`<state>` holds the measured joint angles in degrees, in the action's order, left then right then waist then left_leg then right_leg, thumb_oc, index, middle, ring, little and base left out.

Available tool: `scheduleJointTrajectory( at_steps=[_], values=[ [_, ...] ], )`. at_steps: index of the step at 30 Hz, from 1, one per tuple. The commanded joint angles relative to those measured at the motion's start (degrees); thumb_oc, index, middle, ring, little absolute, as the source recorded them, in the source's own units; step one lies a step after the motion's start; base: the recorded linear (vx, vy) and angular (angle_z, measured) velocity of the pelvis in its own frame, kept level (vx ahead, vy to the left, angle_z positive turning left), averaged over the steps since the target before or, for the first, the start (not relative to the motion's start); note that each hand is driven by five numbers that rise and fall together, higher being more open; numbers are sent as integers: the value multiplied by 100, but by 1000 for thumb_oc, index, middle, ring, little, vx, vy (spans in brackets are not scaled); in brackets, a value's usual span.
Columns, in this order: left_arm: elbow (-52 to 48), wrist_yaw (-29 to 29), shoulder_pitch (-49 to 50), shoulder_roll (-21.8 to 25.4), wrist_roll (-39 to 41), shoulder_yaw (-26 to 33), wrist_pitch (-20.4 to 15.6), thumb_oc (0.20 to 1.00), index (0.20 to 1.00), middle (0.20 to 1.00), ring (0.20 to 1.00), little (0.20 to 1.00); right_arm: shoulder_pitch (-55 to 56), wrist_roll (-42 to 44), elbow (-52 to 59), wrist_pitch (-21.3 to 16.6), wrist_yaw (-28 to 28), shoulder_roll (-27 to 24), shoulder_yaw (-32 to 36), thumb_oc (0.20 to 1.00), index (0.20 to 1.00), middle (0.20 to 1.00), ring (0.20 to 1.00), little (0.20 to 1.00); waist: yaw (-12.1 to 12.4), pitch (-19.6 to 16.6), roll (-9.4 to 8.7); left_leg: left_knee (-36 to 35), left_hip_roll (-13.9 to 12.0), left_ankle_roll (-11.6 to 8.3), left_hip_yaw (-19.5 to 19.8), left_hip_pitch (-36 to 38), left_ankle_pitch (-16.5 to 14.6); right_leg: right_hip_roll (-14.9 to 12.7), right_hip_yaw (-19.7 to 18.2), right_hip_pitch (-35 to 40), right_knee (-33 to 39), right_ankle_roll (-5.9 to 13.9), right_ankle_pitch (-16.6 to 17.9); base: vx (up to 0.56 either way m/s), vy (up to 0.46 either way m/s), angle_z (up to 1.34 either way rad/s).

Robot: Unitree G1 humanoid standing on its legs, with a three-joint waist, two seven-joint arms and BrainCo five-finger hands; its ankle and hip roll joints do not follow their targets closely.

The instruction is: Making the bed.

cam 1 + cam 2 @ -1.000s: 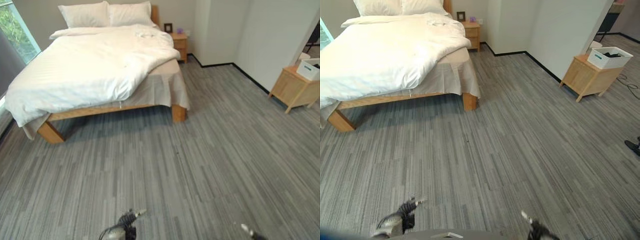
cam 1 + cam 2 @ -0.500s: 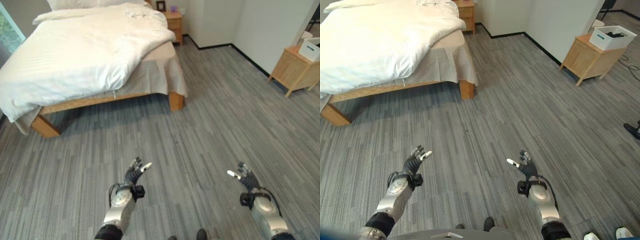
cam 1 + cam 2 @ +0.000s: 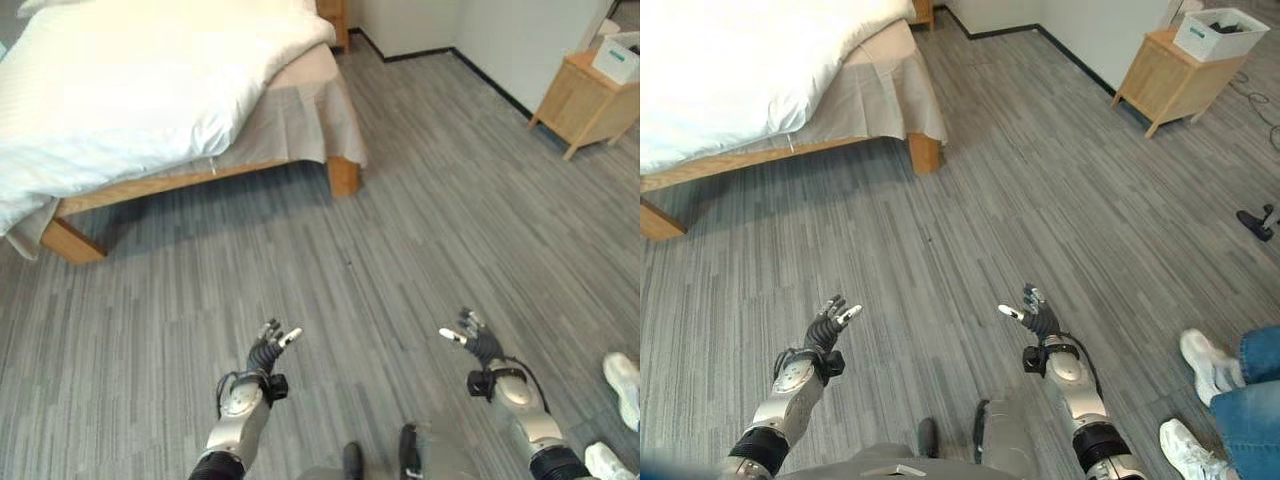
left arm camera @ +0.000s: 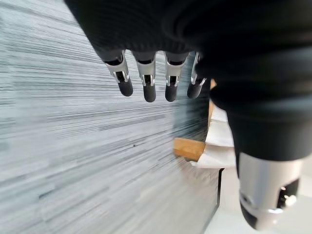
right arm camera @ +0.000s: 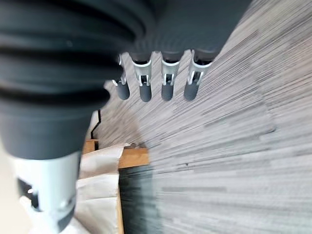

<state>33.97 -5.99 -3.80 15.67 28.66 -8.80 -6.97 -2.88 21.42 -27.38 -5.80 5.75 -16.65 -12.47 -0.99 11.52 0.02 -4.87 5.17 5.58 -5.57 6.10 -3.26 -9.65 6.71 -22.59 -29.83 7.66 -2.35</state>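
A bedroom with grey striped carpet (image 3: pixel 420 230), seen from above. The bed (image 3: pixel 330 175), a light wooden frame with a beige skirt, stands at the upper left, well apart from both hands. A white duvet (image 3: pixel 130 90) lies rumpled across it, and its near corner hangs unevenly over the foot of the bed, leaving part of the beige skirt (image 3: pixel 300 130) uncovered. The left hand (image 3: pixel 263 357) is raised over the carpet low in the scene, fingers straight and spread, holding nothing. The right hand (image 3: pixel 478 347) is raised at the same height to its right, fingers likewise straight and spread, also empty. The two hands are apart from each other, with bare carpet between them. At the far right stands a small wooden side table (image 3: pixel 1165 65) carrying a white basket (image 3: pixel 1215 30). A person's white shoe (image 3: pixel 1202 362) and a jeans-clad leg (image 3: pixel 1252 395) show at the lower right edge, near the right hand.
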Motion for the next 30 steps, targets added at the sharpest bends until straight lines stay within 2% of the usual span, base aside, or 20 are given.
scheduleJointTrajectory(
  at_steps=[1, 4, 5, 7, 9, 10, 12, 13, 14, 15, 17, 20, 23, 24, 25, 26, 27, 28, 29, 30],
  values=[
    [-250, 57, -219, 232, -176, 1, -235, 1000, 1000, 1000, 1000, 1000, 26, 211, 171, -249, -119, -51, -11, 1000, 1000, 1000, 1000, 1000, -151, -82, -37, -13, -243, -388, 692, 706, -170, 195, -33, 794, 2100, 310, 1217, 432, -132, 32],
    [-175, 145, -360, 194, -197, -76, -218, 1000, 1000, 1000, 1000, 1000, 161, 76, 267, -213, -135, -159, 3, 1000, 1000, 1000, 1000, 1000, -395, -72, -92, -13, -395, -549, 971, 1088, -393, 419, -2, 526, 3379, 432, 1542, 481, -174, 54],
    [-191, 176, -415, 116, -154, -126, -215, 1000, 1000, 1000, 1000, 1000, 245, 62, 373, -186, -160, -170, 95, 1000, 1000, 1000, 1000, 1000, -493, -127, -124, -13, -476, -638, 1071, 1296, -440, 421, 189, 340, 3483, 497, 1579, 500, -192, 78],
    [-261, 196, -385, 82, -178, -169, -215, 1000, 1000, 1000, 1000, 1000, 308, 90, 359, -194, -171, -174, 179, 1000, 1000, 1000, 1000, 1000, -532, -167, -107, -13, -545, -680, 1139, 1431, -441, 416, 282, 386, 3453, 500, 1661, 440, -188, 88],
    [-476, 258, -285, 43, -138, -268, -201, 1000, 1000, 1000, 1000, 1000, 395, 168, 381, -204, -200, -177, 224, 1000, 1000, 1000, 1000, 1000, -559, -281, -43, 172, -716, -822, 1180, 1498, -173, 406, 336, 594, 3292, 338, 1706, 497, -239, 73],
    [-511, 224, -279, 12, -121, -306, -190, 1000, 1000, 1000, 1000, 1000, 387, 201, 368, -223, -186, -204, 211, 1000, 1000, 1000, 1000, 1000, -576, -313, 19, 485, -836, -934, 1186, 1431, 143, 488, 341, 625, 3140, 206, 1602, 500, -265, 78],
    [-577, 242, -282, -35, 36, -364, -161, 1000, 1000, 1000, 1000, 1000, 336, 214, 371, -195, -228, -327, 141, 1000, 1000, 1000, 1000, 1000, -608, -337, 105, 1791, -1018, -1335, 1175, 1114, 1352, 599, 321, 810, 2788, -42, 1308, 552, -318, 56],
    [-589, 284, -290, -26, 68, -396, -123, 1000, 1000, 1000, 1000, 1000, 299, 280, 390, -148, -217, -382, 101, 1000, 1000, 1000, 1000, 1000, -572, -325, 22, 2528, -997, -1383, 1075, 665, 1747, 587, 312, 1034, 2803, -166, 1200, 556, -422, 29],
    [-595, 276, -354, -6, 7, -430, -81, 1000, 1000, 1000, 1000, 1000, 253, 430, 436, -199, -214, -411, 99, 1000, 1000, 1000, 1000, 1000, -523, -269, -127, 3546, -1055, -1411, 794, 151, 2064, 557, 366, 1347, 2901, -338, 1109, 575, -529, 11],
    [-734, 343, -363, 60, -25, -417, -72, 1000, 1000, 1000, 1000, 1000, 218, 511, 433, -197, -275, -438, 69, 1000, 1000, 1000, 1000, 1000, -380, -184, -266, 4357, -1168, -1352, 420, -137, 2032, 604, 432, 1670, 2994, -480, 970, 563, -551, -11],
    [-916, 317, -379, 165, -83, -410, -47, 1000, 1000, 1000, 1000, 1000, 159, 431, 391, -122, -287, -594, 26, 1000, 1000, 1000, 1000, 1000, -85, -31, -434, 5030, -1219, -1198, 7, -922, 1705, 603, 384, 2174, 3195, -571, 694, 531, -399, -26],
    [-933, 434, -385, 120, 235, -372, -60, 1000, 1000, 1000, 1000, 1000, -44, 375, 299, -58, -206, -715, -2, 1000, 1000, 1000, 1000, 1000, 315, 39, -472, 4526, -1163, -1169, -303, -1863, 1359, 599, 319, 2799, 3459, -520, 491, 525, -179, -47],
    [-990, 583, -77, 70, 404, -287, -105, 1000, 1000, 1000, 1000, 1000, 76, 403, 507, -134, -285, -734, 171, 1000, 1000, 1000, 1000, 1000, 522, -125, -348, 2605, -1019, -1103, -615, -2179, 1450, 690, 341, 3153, 3483, -421, 234, 618, -21, -36],
    [-1006, 585, 10, 65, 401, -255, -115, 1000, 1000, 1000, 1000, 1000, 70, 363, 495, -163, -279, -713, 161, 1000, 1000, 1000, 1000, 1000, 622, -160, -266, 1411, -794, -1101, -735, -2074, 1569, 772, 313, 3338, 3483, -338, 87, 666, 42, -57],
    [-1022, 638, 96, 57, 462, -226, -111, 1000, 1000, 1000, 1000, 1000, 14, 317, 490, -173, -313, -684, 158, 1000, 1000, 1000, 1000, 1000, 689, -236, -228, 866, -701, -1065, -840, -2000, 1583, 834, 310, 3527, 3483, -286, -7, 662, 30, -45],
    [-1032, 659, 110, 41, 456, -224, -92, 1000, 1000, 1000, 1000, 1000, -77, 247, 430, -161, -324, -682, 147, 1000, 1000, 1000, 1000, 1000, 704, -306, -198, 607, -656, -1022, -1139, -1913, 1624, 860, 339, 3673, 3483, -236, -43, 730, -1, -38],
    [-1290, 859, 338, 153, 503, -173, -8, 1000, 1000, 1000, 1000, 1000, -67, 124, 562, -57, -389, -674, 225, 1000, 1000, 1000, 1000, 1000, 676, -412, -274, 782, -564, -800, -1477, -1645, 1319, 764, 341, 3803, 3302, -143, -10, 997, 214, 14],
    [-1356, 979, 314, 214, 392, -316, 40, 1000, 1000, 1000, 1000, 1000, 74, 68, 593, -109, -506, -399, 117, 1000, 1000, 1000, 1000, 1000, 699, -523, -289, 541, -192, -226, -1473, -1042, 820, 153, 394, 3017, 720, 606, 1534, 990, 279, 30],
    [-1449, 946, 244, 251, 377, -339, 39, 1000, 1000, 1000, 1000, 1000, 137, 154, 660, -90, -513, -331, 131, 1000, 1000, 1000, 1000, 1000, 559, -431, -197, 383, -237, -135, -1379, -753, 784, 110, 222, 2541, -169, 628, 1828, 763, 292, 44],
    [-1465, 964, 163, 294, 380, -390, 6, 1000, 1000, 1000, 1000, 1000, 236, 189, 716, -102, -557, -327, 148, 1000, 1000, 1000, 1000, 1000, 388, -366, -89, 284, -319, -116, -1271, -538, 689, 161, 85, 2160, -561, 531, 1702, 422, 67, 26]
  ],
)
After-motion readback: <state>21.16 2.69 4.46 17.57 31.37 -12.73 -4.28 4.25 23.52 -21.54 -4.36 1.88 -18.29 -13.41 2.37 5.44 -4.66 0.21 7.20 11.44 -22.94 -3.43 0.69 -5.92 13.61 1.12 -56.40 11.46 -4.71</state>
